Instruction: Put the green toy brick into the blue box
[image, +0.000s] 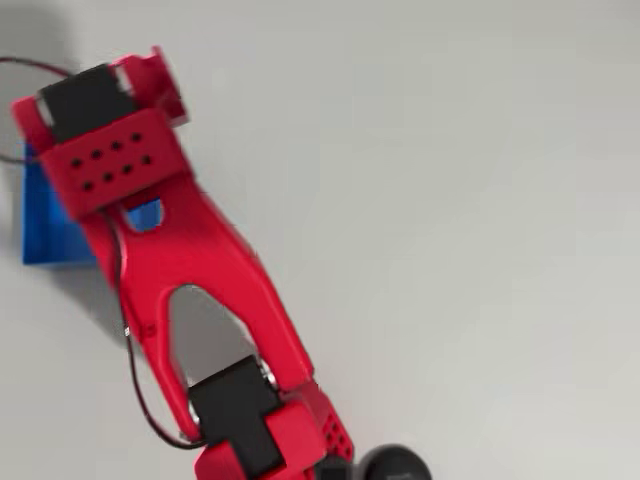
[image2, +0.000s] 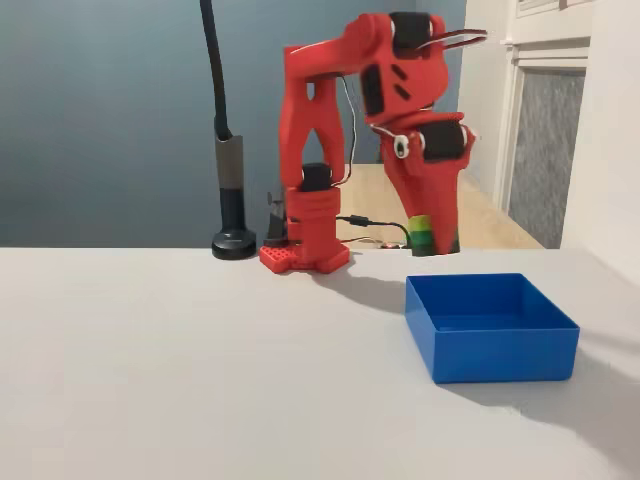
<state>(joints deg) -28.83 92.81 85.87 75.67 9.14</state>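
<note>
In the fixed view my red gripper (image2: 432, 247) points straight down and is shut on the green toy brick (image2: 422, 233), lime on top and darker green below. The brick hangs just above the far wall of the blue box (image2: 490, 345), which sits open on the white table with a bare floor. From overhead, the red arm (image: 180, 250) stretches toward the upper left. Its wrist covers most of the blue box (image: 48, 235), hiding the brick and fingers there.
A black post with a round foot (image2: 233, 243) stands to the left of the arm's red base (image2: 305, 255); the same foot (image: 395, 465) shows at the bottom edge overhead. White table spreads to the left of and in front of the box.
</note>
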